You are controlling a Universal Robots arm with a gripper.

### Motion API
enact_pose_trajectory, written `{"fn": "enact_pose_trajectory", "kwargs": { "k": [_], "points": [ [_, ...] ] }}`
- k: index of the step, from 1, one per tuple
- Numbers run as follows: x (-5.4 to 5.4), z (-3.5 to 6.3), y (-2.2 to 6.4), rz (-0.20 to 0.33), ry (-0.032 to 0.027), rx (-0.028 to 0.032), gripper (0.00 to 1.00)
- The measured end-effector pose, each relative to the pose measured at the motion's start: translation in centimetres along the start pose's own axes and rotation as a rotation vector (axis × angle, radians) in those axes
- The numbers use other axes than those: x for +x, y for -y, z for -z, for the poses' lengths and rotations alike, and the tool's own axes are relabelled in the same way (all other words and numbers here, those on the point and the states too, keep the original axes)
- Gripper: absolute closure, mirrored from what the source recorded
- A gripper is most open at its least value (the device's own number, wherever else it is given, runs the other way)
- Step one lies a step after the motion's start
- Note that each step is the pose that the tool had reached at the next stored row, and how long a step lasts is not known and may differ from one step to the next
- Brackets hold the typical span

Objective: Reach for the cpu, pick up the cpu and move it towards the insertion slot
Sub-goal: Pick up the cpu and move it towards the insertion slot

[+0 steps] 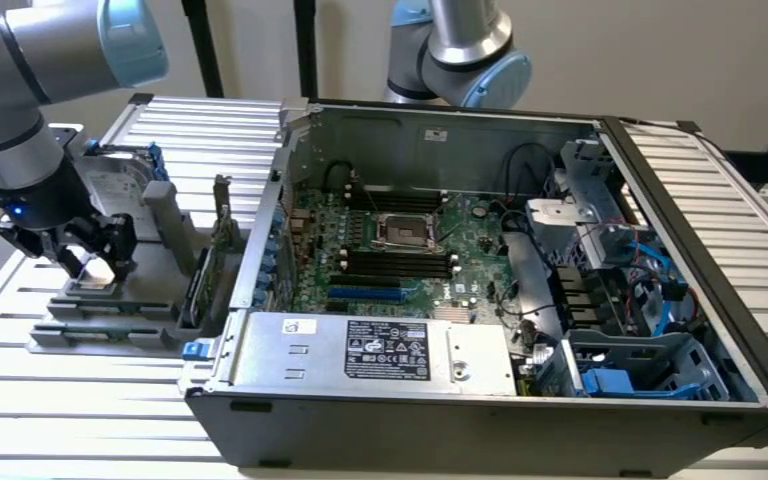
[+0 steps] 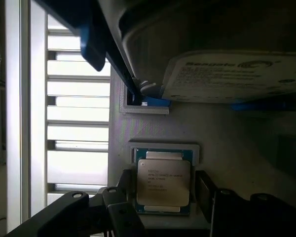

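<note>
The cpu [image 2: 164, 180], a small square chip with a silvery top, lies flat in a grey holder [image 2: 163, 147] on the fixture outside the computer case. In the exterior view it is a pale patch [image 1: 91, 268] at the left. My gripper [image 1: 93, 262] is lowered over it and open. In the wrist view my gripper [image 2: 164, 190] has one dark finger [image 2: 126, 197] on one side of the chip and the other finger [image 2: 204, 192] on the opposite side, both close to its edges. The insertion slot [image 1: 404, 232] sits on the green board inside the open case, well off to the exterior view's right.
A big silver hard drive [image 2: 227, 74] with a white label and blue rails stands just beyond the cpu holder. The grey fixture [image 1: 104, 325] rests on a slatted table. The case wall [image 1: 257, 250] separates fixture and board. A second arm [image 1: 458, 50] hangs behind the case.
</note>
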State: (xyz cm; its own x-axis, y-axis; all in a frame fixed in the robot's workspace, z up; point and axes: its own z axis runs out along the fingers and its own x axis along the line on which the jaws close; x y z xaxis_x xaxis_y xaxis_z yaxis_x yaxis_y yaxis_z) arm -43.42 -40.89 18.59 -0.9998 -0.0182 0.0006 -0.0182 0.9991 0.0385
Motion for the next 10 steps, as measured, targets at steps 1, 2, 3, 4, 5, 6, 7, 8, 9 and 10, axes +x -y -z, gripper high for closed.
{"fn": "enact_pose_trajectory", "kwargs": {
  "k": [1, 2, 3, 4, 5, 6, 7, 8, 9, 10],
  "points": [
    [0.0, 0.0, 0.0, 0.0, 0.0, -0.0002, 0.38],
    [0.0, 0.0, 0.0, 0.0, -0.0001, -0.0004, 0.38],
    [0.0, 0.0, 0.0, 0.0, -0.0002, -0.0006, 0.38],
    [0.0, 0.0, 0.0, 0.0, -0.0002, -0.0008, 0.38],
    [-0.01, 0.0, 0.0, 0.0, -0.0003, -0.001, 0.38],
    [-0.01, -0.01, 0.0, 0.0, -0.0007, -0.0011, 0.38],
    [0.0, 0.01, 0.0, 0.0, -0.0015, -0.0009, 0.4],
    [-0.01, 0.0, 0.0, 0.0, -0.0021, -0.001, 0.46],
    [-0.01, 0.0, 0.0, 0.0, -0.003, -0.001, 0.46],
    [-0.01, 0.0, 0.0, 0.0, -0.0041, -0.0011, 0.46]
  ]
}}
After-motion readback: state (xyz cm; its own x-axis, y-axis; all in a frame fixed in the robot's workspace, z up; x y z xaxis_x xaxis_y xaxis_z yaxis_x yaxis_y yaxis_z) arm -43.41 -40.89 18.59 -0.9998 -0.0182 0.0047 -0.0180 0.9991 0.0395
